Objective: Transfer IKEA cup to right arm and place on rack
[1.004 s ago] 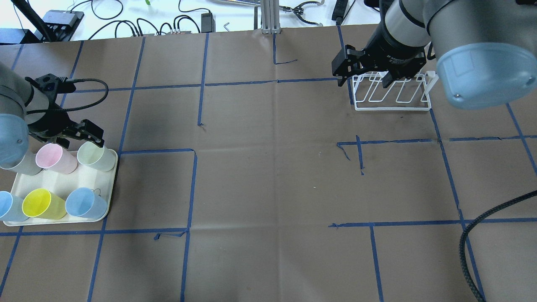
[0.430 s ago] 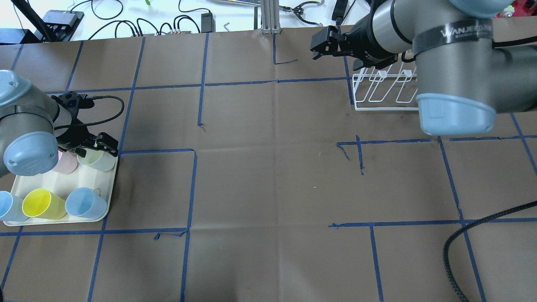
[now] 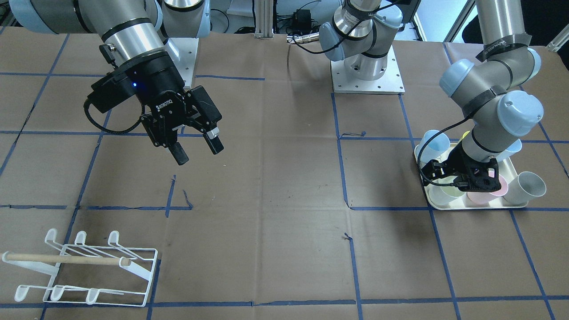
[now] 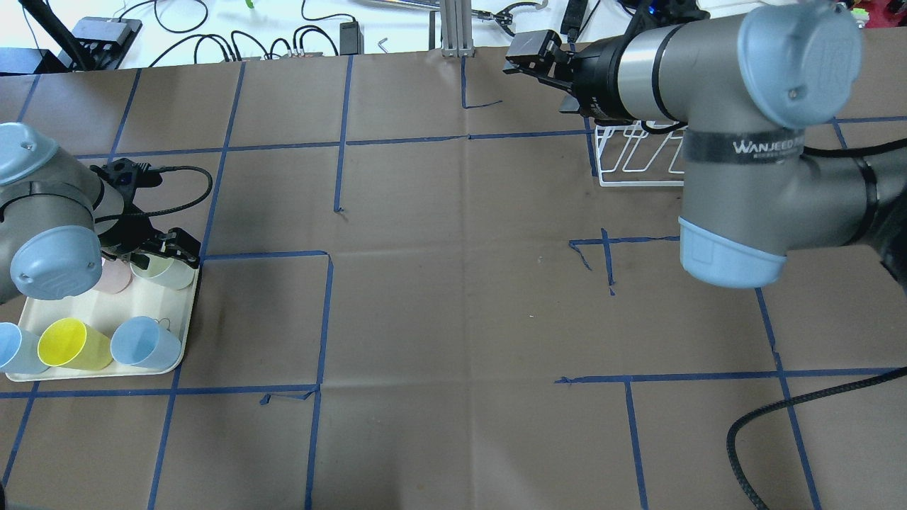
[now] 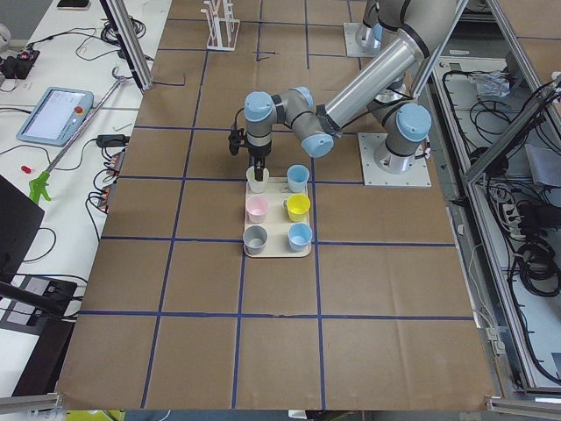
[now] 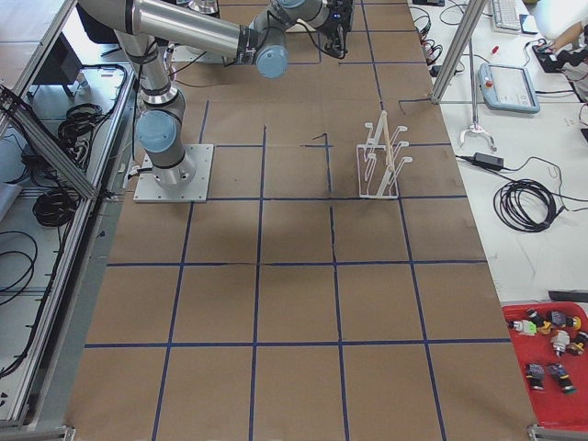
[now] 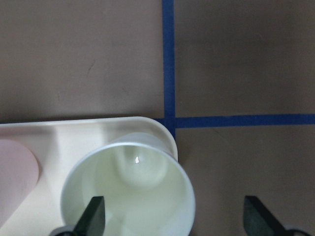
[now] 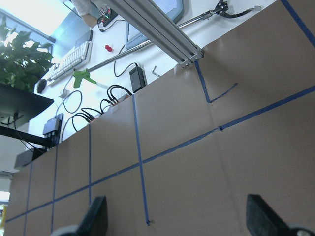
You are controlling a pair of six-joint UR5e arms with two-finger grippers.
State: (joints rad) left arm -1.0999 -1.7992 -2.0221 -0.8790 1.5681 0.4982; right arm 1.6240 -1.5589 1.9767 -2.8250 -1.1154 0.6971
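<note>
Left gripper (image 7: 174,217) is down on the tray (image 4: 106,309) now, jaws spread, and the wrist camera shows it plainly: 1 finger (image 7: 93,216) dips inside the pale green cup (image 7: 138,172), the other sits outside over the brown paper, so the cup's wall stands between them with no squeeze on it. The cup is upright, mouth up, tucked into the tray's rounded corner, the one on the side of the table's centre, with the pink cup (image 4: 113,281) just beside it. From the left-end camera you can count 6 cups on that cream tray in 3 rows: pale green and blue, pink and yellow, grey and blue. Over on the other side the right arm (image 4: 737,149) reaches out above the table (image 4: 453,283), and the right gripper (image 3: 198,152) hangs in the air with its fingers wide apart and only paper and blue tape between them. The rack (image 3: 89,266) stands on the paper below and to the outer side of that gripper, white wire with its wooden dowel (image 3: 66,258) across it, well apart from the tray.
</note>
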